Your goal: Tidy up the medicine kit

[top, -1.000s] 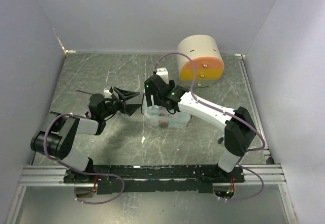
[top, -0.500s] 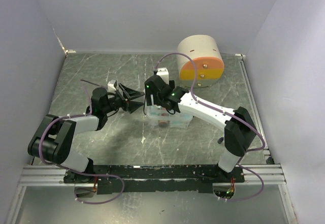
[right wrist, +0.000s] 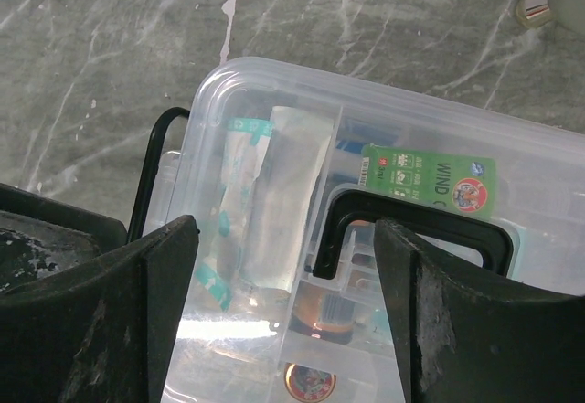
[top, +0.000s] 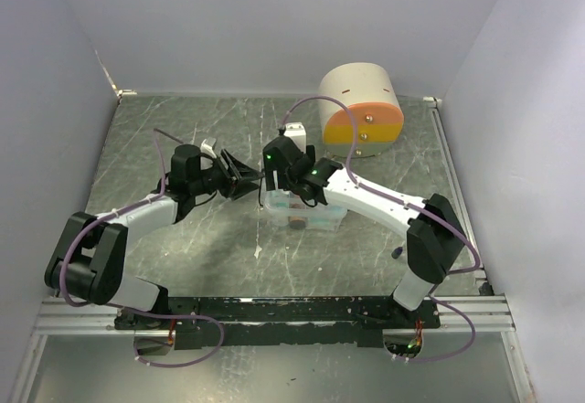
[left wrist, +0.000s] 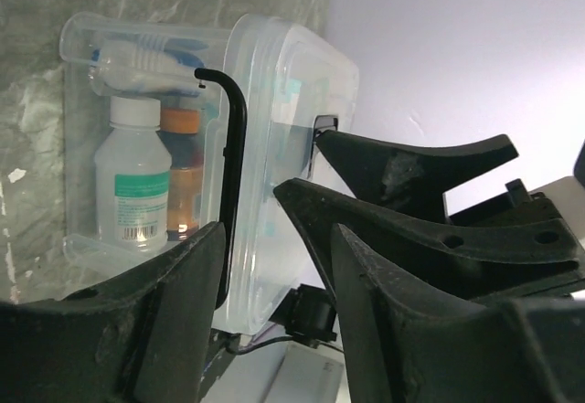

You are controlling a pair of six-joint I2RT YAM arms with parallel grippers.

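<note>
Left claw (top: 245, 175) stands spread at the left end of the medicine kit (top: 309, 217), its jaws on either side of the thin black wire clasp (left wrist: 234, 147), pinching nothing that I can see. Right claw (right wrist: 285, 228) is spread too, hanging over the lid (right wrist: 274, 101) with the black handle (right wrist: 413, 225) between its fingers, untouched. I see the kit about the middle of the tabletop (top: 164, 138), well short of the beige cabinet (top: 359, 111) near the far right corner, with a white bottle (left wrist: 132, 179) inside.

My worry is crowding. Both claws work the same end of the box, and in the left wrist view the other arm's fingers sit just beside mine, so a careless squeeze could knock them together. The box looks light on a smooth top, and a sideways tug on the clasp would likely drag or tip it. If the handle is lifted while a clasp holds, the whole kit comes up and the contents tumble.
</note>
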